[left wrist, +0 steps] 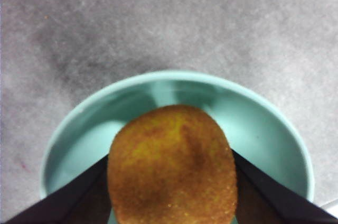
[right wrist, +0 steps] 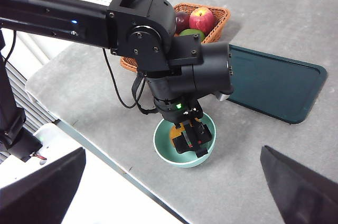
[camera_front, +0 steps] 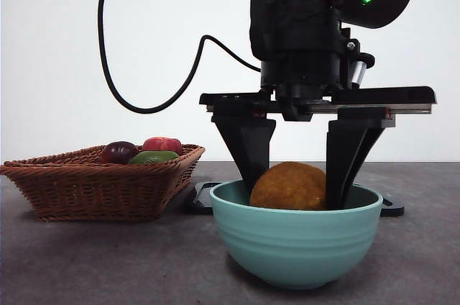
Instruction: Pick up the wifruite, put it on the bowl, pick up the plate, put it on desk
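My left claw (camera_front: pixel 293 188) is squeezing the wifruite (camera_front: pixel 288 186) low inside the teal bowl (camera_front: pixel 296 237), in the middle bottom of the front view. I think the fruit step is nearly finished; I only need to let go. My right claw (right wrist: pixel 169 187) waits, spread wide with nothing in it. The dark plate (right wrist: pixel 274 84) on the tabletop (camera_front: pixel 86 262) still needs moving.

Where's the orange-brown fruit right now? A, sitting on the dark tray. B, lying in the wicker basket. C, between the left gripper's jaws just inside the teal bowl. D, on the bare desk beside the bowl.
C: the wifruite sits between the two jaws of the left gripper, down at the rim of the bowl, which the left wrist view shows right under it.
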Tool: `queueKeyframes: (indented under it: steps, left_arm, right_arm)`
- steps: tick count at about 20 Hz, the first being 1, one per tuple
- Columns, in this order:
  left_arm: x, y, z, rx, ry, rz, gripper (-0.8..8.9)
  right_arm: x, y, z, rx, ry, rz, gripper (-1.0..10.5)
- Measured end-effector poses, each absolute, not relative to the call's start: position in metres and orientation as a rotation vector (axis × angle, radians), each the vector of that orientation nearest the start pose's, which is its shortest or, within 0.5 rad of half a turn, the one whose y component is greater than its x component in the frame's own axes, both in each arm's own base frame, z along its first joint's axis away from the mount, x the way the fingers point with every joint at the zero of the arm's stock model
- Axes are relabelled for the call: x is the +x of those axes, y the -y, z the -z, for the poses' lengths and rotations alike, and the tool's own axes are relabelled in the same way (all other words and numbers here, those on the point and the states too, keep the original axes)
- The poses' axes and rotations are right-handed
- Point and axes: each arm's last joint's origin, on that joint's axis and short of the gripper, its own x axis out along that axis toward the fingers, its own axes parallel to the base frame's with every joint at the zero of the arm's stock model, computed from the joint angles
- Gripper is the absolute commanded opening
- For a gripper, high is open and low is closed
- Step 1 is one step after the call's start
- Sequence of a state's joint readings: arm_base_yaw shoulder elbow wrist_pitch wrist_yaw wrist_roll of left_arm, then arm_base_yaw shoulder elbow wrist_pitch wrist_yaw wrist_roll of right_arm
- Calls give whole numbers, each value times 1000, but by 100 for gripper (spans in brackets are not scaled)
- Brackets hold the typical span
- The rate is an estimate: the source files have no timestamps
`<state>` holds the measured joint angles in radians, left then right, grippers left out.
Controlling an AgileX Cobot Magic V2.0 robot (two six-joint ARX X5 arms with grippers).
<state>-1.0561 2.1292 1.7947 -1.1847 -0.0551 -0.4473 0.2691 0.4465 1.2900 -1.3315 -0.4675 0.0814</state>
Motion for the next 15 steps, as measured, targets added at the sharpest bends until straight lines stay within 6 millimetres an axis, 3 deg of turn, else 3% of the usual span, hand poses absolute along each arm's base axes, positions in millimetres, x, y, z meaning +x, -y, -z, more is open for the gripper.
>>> queueKeyframes:
  steps: [4, 12, 15]
  left_arm:
    - [211, 361, -196, 485, -1466, 445, 247]
    - [211, 359, -196, 515, -1485, 443, 259]
    - [211, 359, -196, 527, -1476, 463, 398]
  right_arm:
    - [-20, -8, -397, 121, -524, -703, 580]
    - [-20, -8, -396, 119, -523, -701, 580]
    - [-20, -8, -396, 118, -523, -702, 580]
